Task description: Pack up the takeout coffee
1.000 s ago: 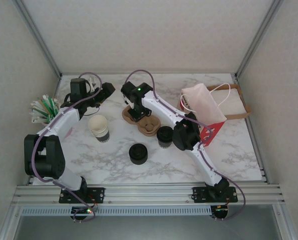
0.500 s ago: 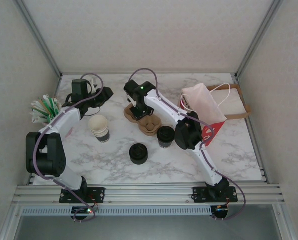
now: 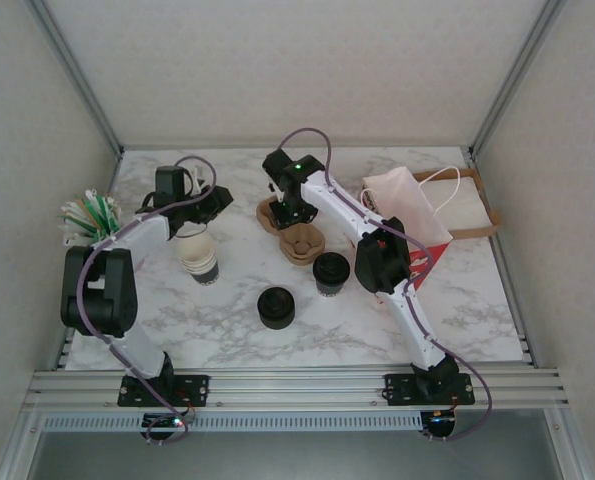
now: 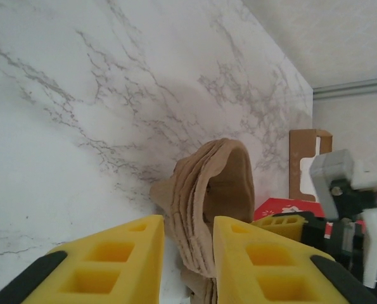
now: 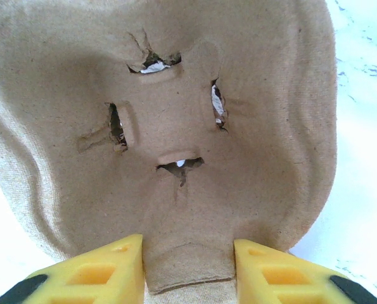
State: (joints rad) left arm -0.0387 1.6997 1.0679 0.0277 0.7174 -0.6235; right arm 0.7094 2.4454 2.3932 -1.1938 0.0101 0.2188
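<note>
Takeout coffee (image 3: 330,272), sides mostly under lid (image 3: 330,266)

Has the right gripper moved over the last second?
Yes. The right gripper, holding the cardboard carrier, has shifted toward the back wall and slightly rightward, farther from the stack of black lids.

We see a white marble-patterned tabletop (image 3: 227,345) veined in grey, closed in by a pale, finely textured back wall (image 3: 297,70) and matching side walls (image 3: 17,150) to left and right. Slanting aluminium posts (image 3: 77,75) mark the rear corners, and ribbed aluminium rails (image 3: 297,385) run along the near edge. The light falls soft and even, leaving only faint shadows on the marble.
</note>
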